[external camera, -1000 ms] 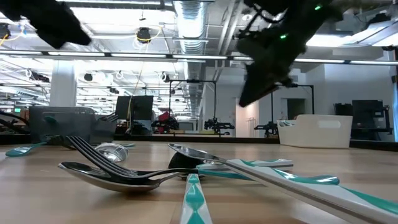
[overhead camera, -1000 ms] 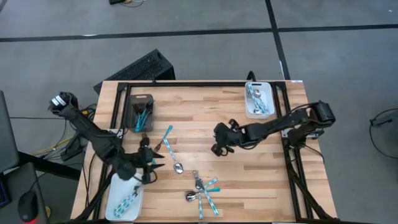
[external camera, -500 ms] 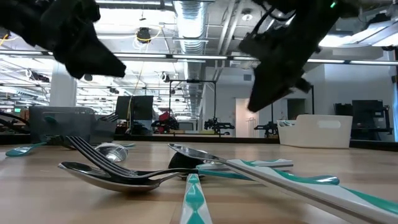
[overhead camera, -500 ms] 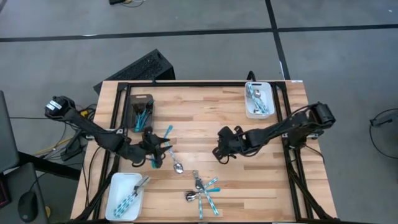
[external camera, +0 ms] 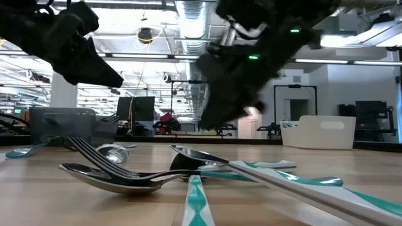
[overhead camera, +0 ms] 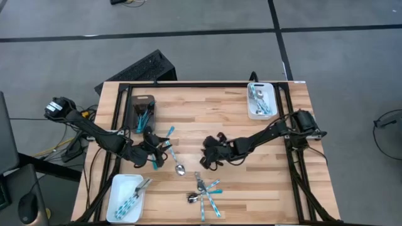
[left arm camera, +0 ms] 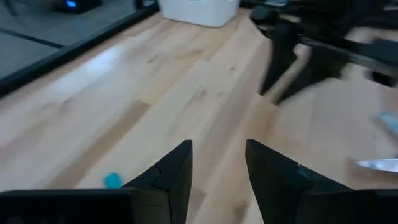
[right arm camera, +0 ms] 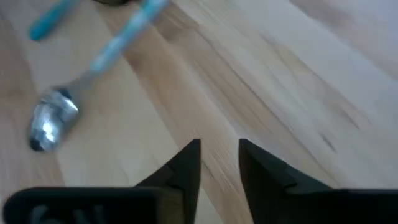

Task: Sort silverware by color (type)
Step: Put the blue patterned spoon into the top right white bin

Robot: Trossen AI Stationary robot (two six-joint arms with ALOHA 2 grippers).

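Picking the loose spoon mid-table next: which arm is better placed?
Probably right. The left gripper hovers open right beside the spoon, nothing held. The right gripper is also open and empty but sits lower, with the spoon in its wrist view.

From overhead I look straight down on my whole table [overhead camera: 251,125]. A second camera sits at tabletop height, close behind the silverware pile [external camera: 188,172], facing the room. My right wrist camera looks down close at the planks; the left looks across the table. All share the tabletop.

Motion blurs the view over the desk

The right gripper [external camera: 235,88] smears dark; a teal-handled spoon [right arm camera: 81,81] shows only softly.
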